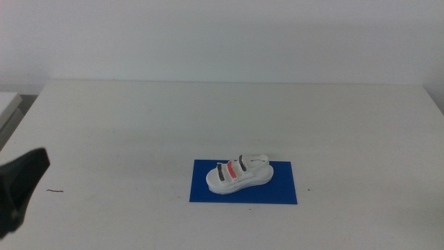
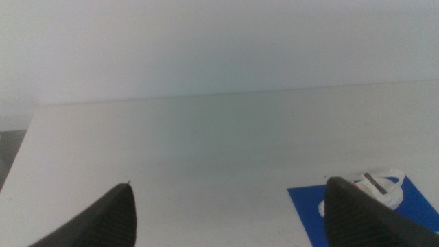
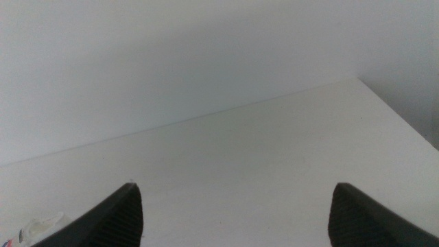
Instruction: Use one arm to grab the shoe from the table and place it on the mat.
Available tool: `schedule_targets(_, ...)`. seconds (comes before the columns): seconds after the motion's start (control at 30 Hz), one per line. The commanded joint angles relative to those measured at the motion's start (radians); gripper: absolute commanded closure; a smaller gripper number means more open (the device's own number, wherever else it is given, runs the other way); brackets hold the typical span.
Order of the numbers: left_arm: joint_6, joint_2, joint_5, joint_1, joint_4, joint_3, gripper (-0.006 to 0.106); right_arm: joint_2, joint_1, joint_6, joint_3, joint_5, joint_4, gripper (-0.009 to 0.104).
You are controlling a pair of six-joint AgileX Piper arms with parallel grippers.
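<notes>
Already the shoe (image 1: 239,174) rests on the mat (image 1: 284,193) near the tabletop's (image 1: 139,125) front edge, both tools gaping empty, left tool (image 1: 21,187) withdrawn.

Left gripper (image 2: 230,206): two dark grey-black jaws, matte, wedge-shaped, tapering to blunt rounded tips, at lower left and lower right of the left wrist frame. No screws, markings or cables visible on them.

Right gripper (image 3: 233,206): same build, two dark matte wedges at the lower corners of the right wrist frame.

Middle view: one blurred black, blocky part of the left arm (image 1: 21,184) at the lower left edge; detail unreadable.
</notes>
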Motion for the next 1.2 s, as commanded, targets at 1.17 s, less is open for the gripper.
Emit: schedule_targets(1.17, -0.578, -0.396, -0.389, -0.001, 0.609, 0.492, 0.007, -0.005, 0.002, -0.004, 0.002, -0.009, -0.009, 0.016)
